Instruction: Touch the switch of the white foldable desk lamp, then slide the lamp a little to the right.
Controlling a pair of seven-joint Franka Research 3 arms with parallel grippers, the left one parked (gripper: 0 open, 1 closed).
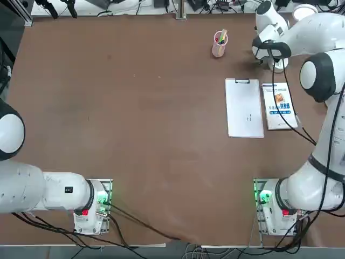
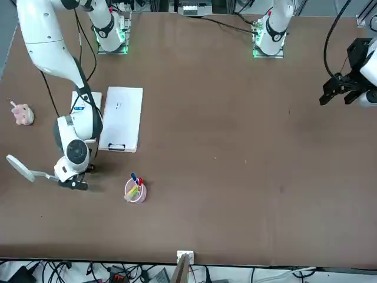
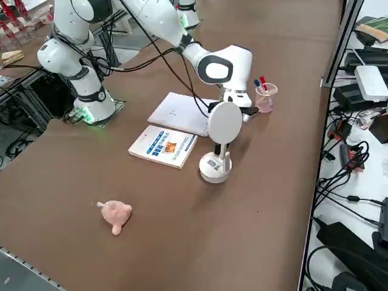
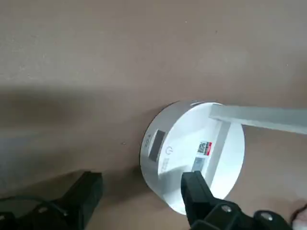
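Two fingers (image 4: pixel 197 191) of my right gripper (image 4: pixel 143 178) stand apart, nothing clamped, one beside power mark (image 4: pixel 169 150), likely so single tip can press. White foldable desk lamp (image 3: pixel 225 123) stands between one and two o'clock from table centre, overhead.

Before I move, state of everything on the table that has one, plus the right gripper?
right gripper: open, at the lamp's base
white desk lamp: unfolded, standing on its base; can't tell if lit
pen cup: upright, pens in it
clipboard: lying flat, clip closed
book: closed, flat, cover up
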